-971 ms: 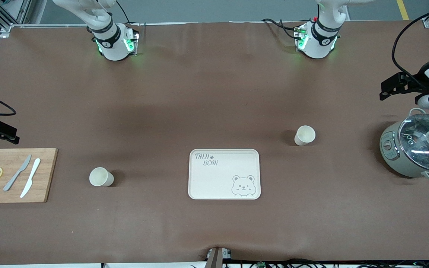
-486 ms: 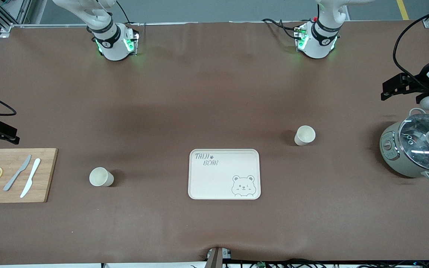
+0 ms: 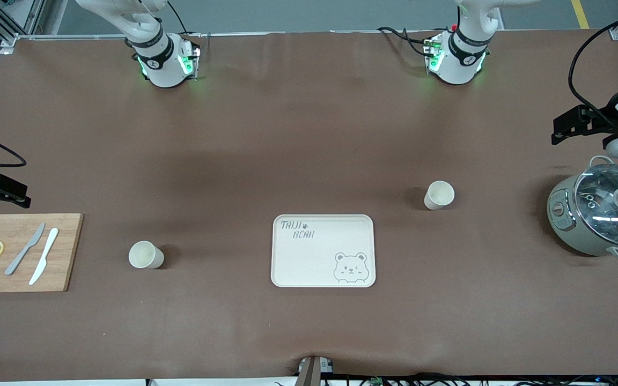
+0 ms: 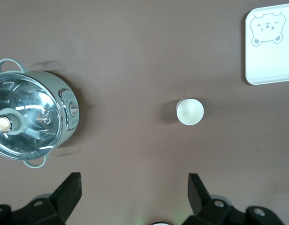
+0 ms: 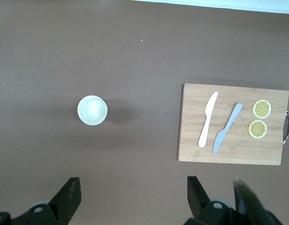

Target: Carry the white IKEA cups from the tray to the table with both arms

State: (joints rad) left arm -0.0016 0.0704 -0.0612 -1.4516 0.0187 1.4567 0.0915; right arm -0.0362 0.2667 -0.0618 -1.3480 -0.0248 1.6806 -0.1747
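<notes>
Two cream-white cups stand upright on the brown table. One cup is beside the bear-printed tray toward the right arm's end; it also shows in the right wrist view. The other cup is toward the left arm's end, farther from the front camera; it also shows in the left wrist view. My left gripper is open and empty, high over the table near the cooker pot. My right gripper is open and empty, high over the table's edge by the cutting board.
A grey-green cooker pot with a glass lid stands at the left arm's end. A wooden cutting board with two knives and two lemon slices lies at the right arm's end. The tray holds nothing.
My left gripper has barely shifted. My right gripper has barely shifted. The cups and the tray have not moved.
</notes>
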